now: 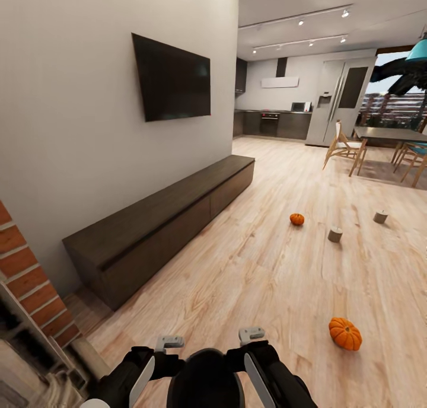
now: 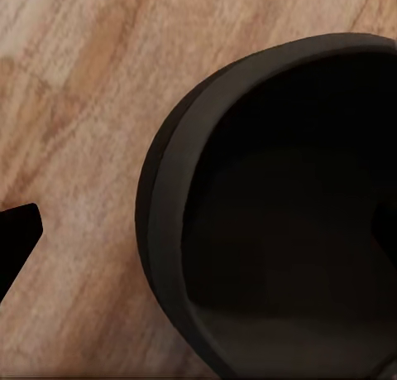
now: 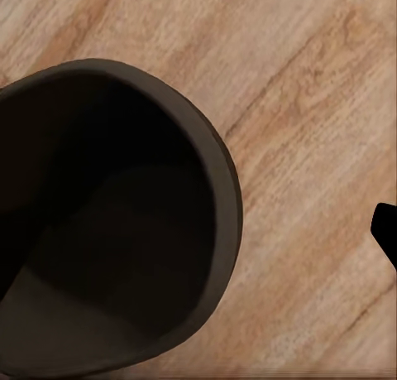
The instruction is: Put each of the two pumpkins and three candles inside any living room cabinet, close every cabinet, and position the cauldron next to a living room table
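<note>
While hand grip unclear, cauldron [image 1: 204, 375] between left hand [image 1: 169, 341] and right hand [image 1: 251, 335].

I see light wood floor [image 1: 267, 265] carrying two pumpkins [image 1: 345, 333] [image 1: 297, 219], two candles [image 1: 335, 235] [image 1: 380, 217], long dark cabinet [image 1: 166, 218], all well beyond my fingers.
</note>
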You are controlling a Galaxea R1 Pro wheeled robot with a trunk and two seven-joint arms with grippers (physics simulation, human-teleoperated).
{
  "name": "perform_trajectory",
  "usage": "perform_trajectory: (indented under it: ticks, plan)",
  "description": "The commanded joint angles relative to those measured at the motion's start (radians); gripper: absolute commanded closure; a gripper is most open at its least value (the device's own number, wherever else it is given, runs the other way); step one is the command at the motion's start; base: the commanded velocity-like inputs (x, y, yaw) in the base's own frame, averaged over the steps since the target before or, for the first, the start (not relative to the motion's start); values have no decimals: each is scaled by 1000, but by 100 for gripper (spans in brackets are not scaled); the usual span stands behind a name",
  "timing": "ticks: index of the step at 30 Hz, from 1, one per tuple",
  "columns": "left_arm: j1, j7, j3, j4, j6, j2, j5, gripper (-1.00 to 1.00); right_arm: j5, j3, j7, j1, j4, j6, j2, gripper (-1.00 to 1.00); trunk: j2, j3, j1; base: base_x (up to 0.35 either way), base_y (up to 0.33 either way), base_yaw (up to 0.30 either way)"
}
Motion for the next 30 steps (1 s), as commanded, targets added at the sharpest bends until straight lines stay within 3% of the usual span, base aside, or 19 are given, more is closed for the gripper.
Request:
perform_trajectory:
  ticks: [1,17,30]
  plan:
    - [0,3,-3,-1,5,1,10,-100,-10,2,-9,-1,-1,3,0,-100,0,-1,0,-38,0,0]
    - [0,5,-2,-1,5,0,12,-100,-10,3,-9,-1,-1,3,0,-100,0,-1,0,-6,0,0]
    - [0,4,-2,-1,4,0,14,-100,-10,3,-9,-1,0,3,0,-100,-91,-42,50,0,0,0]
